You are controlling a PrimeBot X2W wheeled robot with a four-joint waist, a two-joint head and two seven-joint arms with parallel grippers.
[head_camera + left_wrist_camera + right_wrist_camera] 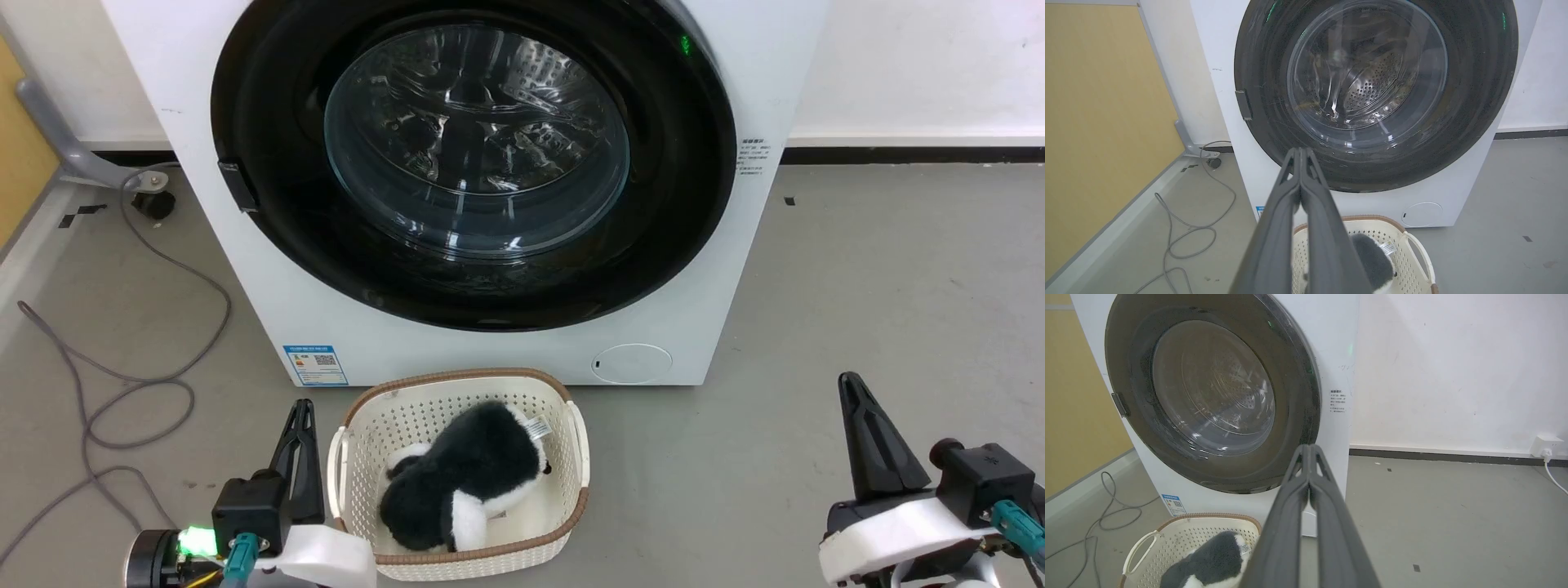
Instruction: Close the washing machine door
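Note:
The white washing machine [457, 343] stands straight ahead on the floor. Its round door [669, 204], with a wide black rim and clear glass bowl, lies flat against the front, with the steel drum visible through the glass. A dark handle tab [238, 186] sits on the door's left edge. My left gripper [300, 408] is low at the left, shut and empty, well short of the machine. My right gripper [849, 384] is low at the right, shut and empty too. The door [1478, 94] and left gripper [1300, 152] also show in the left wrist view, and the door [1294, 396] and right gripper [1309, 448] in the right wrist view.
A cream perforated basket [571, 457] holding a black-and-white plush toy [465, 482] sits on the floor between my grippers, just before the machine. A grey cable [147, 384] loops on the floor at the left. A yellow panel [1098, 122] stands at the far left. A wall socket [1545, 443] is at the right.

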